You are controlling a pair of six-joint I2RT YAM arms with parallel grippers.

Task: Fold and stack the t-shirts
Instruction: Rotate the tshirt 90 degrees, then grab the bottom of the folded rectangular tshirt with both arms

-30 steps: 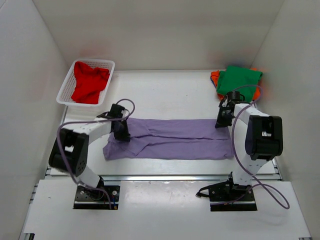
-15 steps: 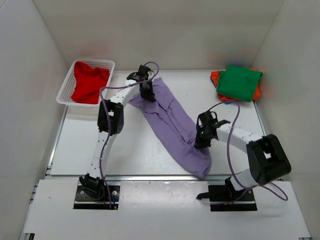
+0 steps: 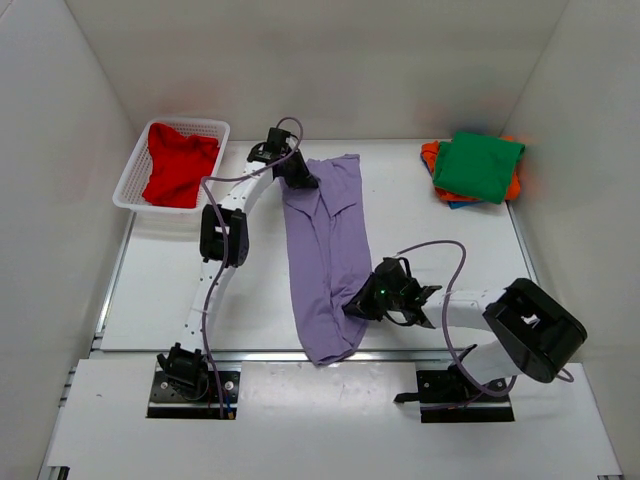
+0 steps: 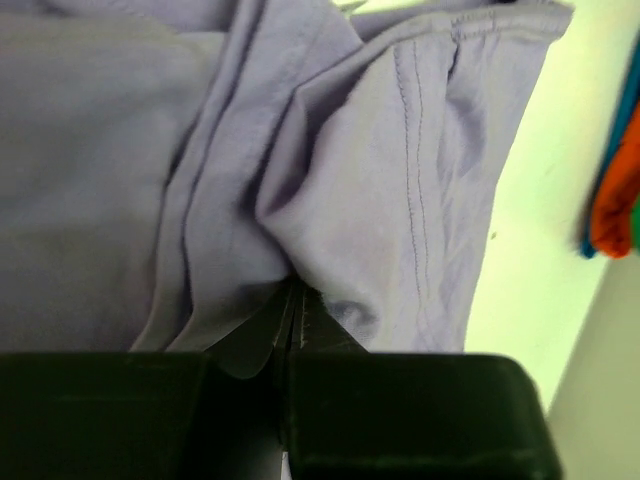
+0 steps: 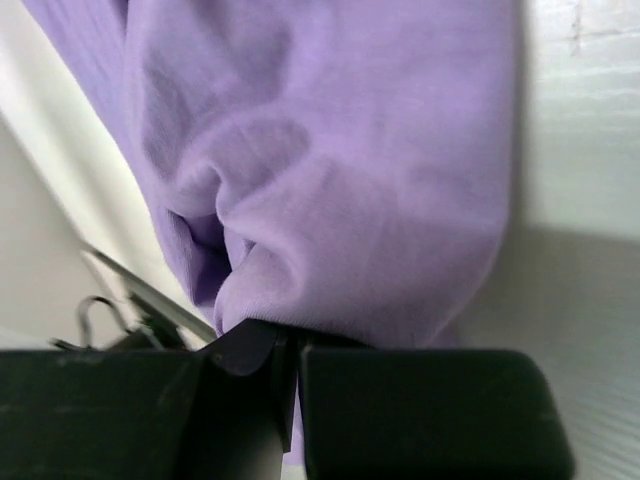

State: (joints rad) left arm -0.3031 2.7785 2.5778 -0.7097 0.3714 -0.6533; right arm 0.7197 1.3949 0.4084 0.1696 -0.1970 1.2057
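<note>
Both clenched on cloth: left fingers [image 4: 400, 415] are gripping far end of purple shirt [image 3: 325, 250], right fingers [image 5: 430, 410] are gripping its near end, shirt stretching far-to-near across table [image 3: 440, 250].

A robot lab test cell is indicated: white table [image 3: 420, 220] boxed in by plain white panel walls [image 3: 60, 200]; two robot arms [image 3: 215, 235] bolted to black base plates [image 3: 225, 397] at the near edge; aluminium rail [image 3: 330, 353] fixed along the table front; purple cables [image 3: 436, 243] left exposed; lavender t-shirt [image 3: 325, 260], folded t-shirts [image 3: 478, 165] and white mesh basket [image 3: 131, 170] laid out on it
</note>
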